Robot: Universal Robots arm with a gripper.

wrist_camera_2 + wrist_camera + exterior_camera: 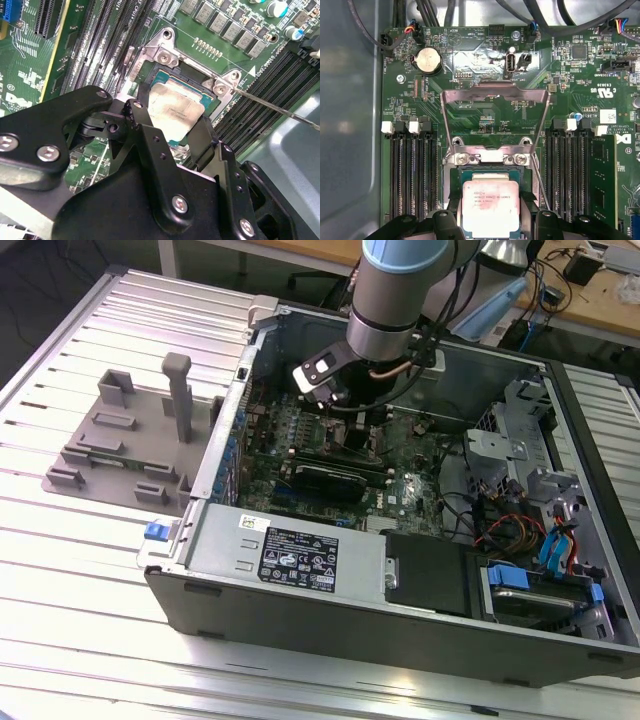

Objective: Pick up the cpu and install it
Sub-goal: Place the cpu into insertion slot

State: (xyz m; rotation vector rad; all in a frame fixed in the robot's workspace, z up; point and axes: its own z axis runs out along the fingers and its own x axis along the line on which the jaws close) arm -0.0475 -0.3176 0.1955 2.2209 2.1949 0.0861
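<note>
One ribbed metal tabletop (80, 570) carries an open computer case (300, 570), and the arm (400, 290) reaches down into it over the green motherboard (485, 100). On that board the socket's metal load frame (495, 92) stands hinged open, its thin lever rod (270, 107) slanting out to one side, with memory slots (415, 170) flanking the socket (162, 77). The pincer (495, 218) is closed narrowly on the cpu (491, 207), its black fingers (135, 112) lying against two opposite edges. The chip sits silver face up, directly over the socket with the teal rim showing around it; whether it is fully seated I cannot tell. The risks as I judge them: a slightly skewed or tilted chip pressed down could bend the socket's contacts, and a finger could snag the frame or rod.
</note>
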